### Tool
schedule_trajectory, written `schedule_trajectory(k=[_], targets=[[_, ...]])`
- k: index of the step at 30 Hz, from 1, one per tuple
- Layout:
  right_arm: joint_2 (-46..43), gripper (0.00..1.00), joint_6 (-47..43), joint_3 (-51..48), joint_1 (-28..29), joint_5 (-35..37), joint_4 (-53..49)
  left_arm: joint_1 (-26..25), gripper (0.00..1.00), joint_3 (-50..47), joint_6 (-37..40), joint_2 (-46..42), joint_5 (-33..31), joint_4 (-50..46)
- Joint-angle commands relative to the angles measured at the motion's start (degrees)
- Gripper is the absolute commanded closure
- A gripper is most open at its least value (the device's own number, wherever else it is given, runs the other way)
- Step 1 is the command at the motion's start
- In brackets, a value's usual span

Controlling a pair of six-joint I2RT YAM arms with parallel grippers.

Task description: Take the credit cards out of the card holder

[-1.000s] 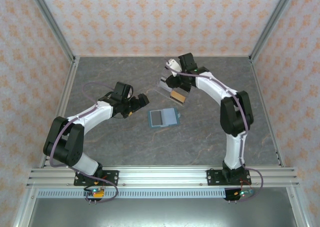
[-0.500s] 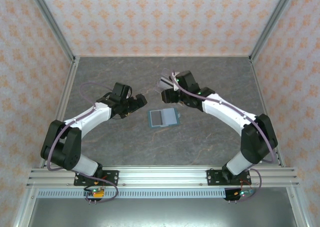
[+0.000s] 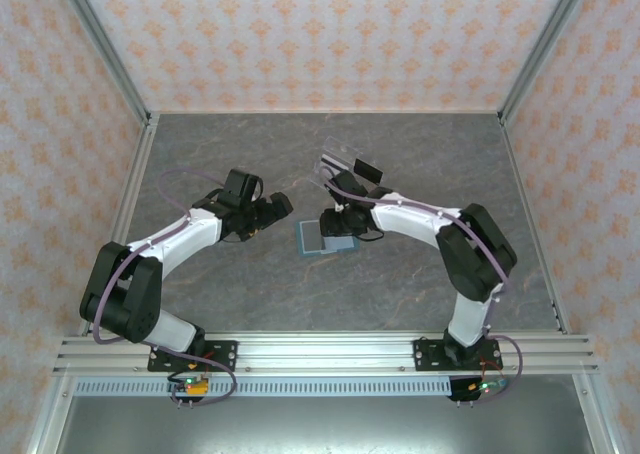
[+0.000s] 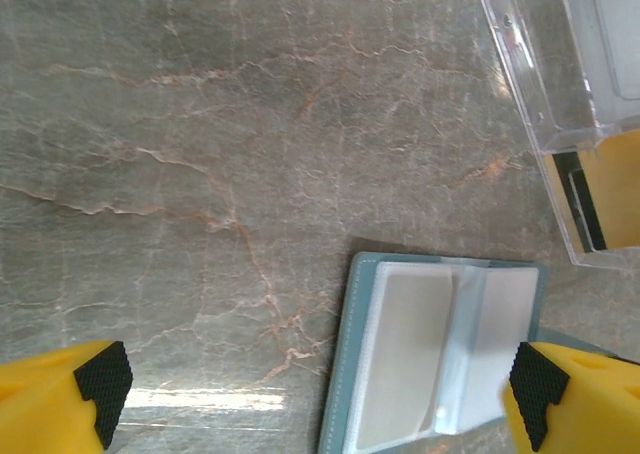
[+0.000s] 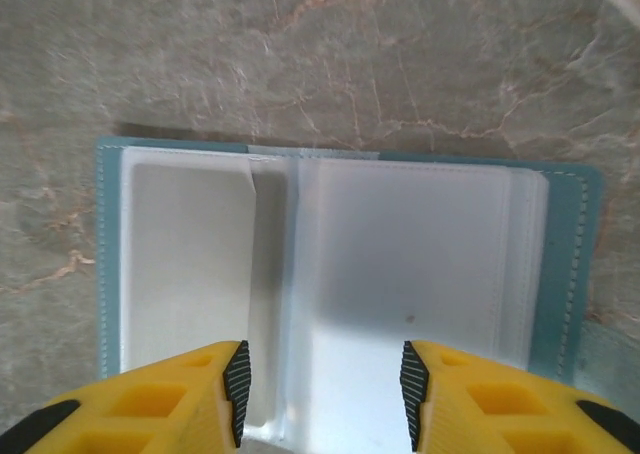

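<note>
At the near edge of the grey, marble-veined worktop (image 3: 250,284) the two arms rise from their bases and bend inward, so that both wrists meet over the middle of the slab. The left gripper (image 4: 318,399) hangs low just to the left of the task's thing, its jaws spread as wide as they go with nothing between them. It looks parked there to be ready to steady the cover.

The card holder (image 5: 330,244) lies flat and opened out at mid-worktop. Its teal stitched cover faces down and its pale, glossy plastic sleeves face up, one loose leaf curling at the spine. Whether a card sits inside those milky sleeves I cannot tell.

Directly above it hovers the right gripper (image 5: 323,382), jaws part-way apart and straddling that middle leaf without clamping anything. This seems a good stance for pinching a sleeve edge or a card.

Farther back, apart from the holder, rests a clear plastic case (image 4: 530,84), hard and sharp-cornered. An orange card (image 4: 620,189) with a dark stripe shows through its wall.
</note>
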Motion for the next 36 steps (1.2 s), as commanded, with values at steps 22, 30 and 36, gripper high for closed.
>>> schedule_trajectory(k=[22, 30, 36], targets=[[10.62, 0.61, 2.26, 5.44, 3.52, 11.33, -9.88, -2.55, 0.15, -0.27, -2.57, 4.67, 10.18, 8.24], [10.90, 0.67, 3.44, 4.25, 3.50, 11.92, -8.47, -5.13, 0.44, -1.29, -5.57, 7.60, 12.51, 15.44], [11.46, 0.68, 3.39, 4.16, 3.50, 11.86, -7.78, -5.51, 0.51, 0.56, -5.63, 10.66, 12.65, 14.59]])
